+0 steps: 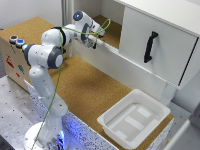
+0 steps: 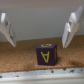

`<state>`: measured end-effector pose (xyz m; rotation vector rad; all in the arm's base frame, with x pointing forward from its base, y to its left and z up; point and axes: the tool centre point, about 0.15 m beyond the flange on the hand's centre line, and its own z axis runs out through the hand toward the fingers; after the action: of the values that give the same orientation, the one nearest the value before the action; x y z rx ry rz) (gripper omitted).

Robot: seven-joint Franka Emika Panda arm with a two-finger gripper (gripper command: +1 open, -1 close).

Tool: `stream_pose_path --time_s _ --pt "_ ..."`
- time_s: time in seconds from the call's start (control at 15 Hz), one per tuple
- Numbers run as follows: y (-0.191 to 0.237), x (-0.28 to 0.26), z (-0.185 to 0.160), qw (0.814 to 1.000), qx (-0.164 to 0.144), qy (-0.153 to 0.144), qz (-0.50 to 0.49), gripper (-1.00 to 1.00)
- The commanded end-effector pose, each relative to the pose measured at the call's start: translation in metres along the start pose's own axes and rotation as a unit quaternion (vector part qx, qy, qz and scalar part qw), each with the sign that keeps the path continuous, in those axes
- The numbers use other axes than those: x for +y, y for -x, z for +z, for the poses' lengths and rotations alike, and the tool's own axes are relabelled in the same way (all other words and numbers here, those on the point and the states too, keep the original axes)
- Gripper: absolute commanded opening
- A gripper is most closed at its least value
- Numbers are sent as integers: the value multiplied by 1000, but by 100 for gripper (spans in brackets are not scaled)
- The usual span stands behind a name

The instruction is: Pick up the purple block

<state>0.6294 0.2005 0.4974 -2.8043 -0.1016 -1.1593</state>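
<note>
Purple block [image 2: 46, 53], cube, yellow letter | cork surface [image 2: 20, 56], grainy | claw [image 2: 38, 31] spread wide above it

Purple block [image 2: 46, 54] with yellow letter, white tray [image 1: 111, 120]

Matt purple block [image 2: 46, 53] w/ yellow print, rough cork-like surface [image 1: 85, 85], smooth glossy white plastic bin [image 1: 134, 119].

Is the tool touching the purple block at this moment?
Apart. The wrist view shows the tool open, its fingers raised above and to either side of the purple block, with clear background between them and the block.
</note>
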Motion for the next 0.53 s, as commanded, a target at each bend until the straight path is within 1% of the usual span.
stream_pose_path --time_s 0.0,0.13,0.2,0.33,0.47 --pt "-16 -16 6 993 -68 92 20 100" --pt "-18 -12 9 991 -81 106 28 100" --pt "-19 -9 11 988 -87 123 32 100" --pt "-19 -5 17 985 -101 137 31 100" --pt "-17 -4 26 983 -108 148 26 100"
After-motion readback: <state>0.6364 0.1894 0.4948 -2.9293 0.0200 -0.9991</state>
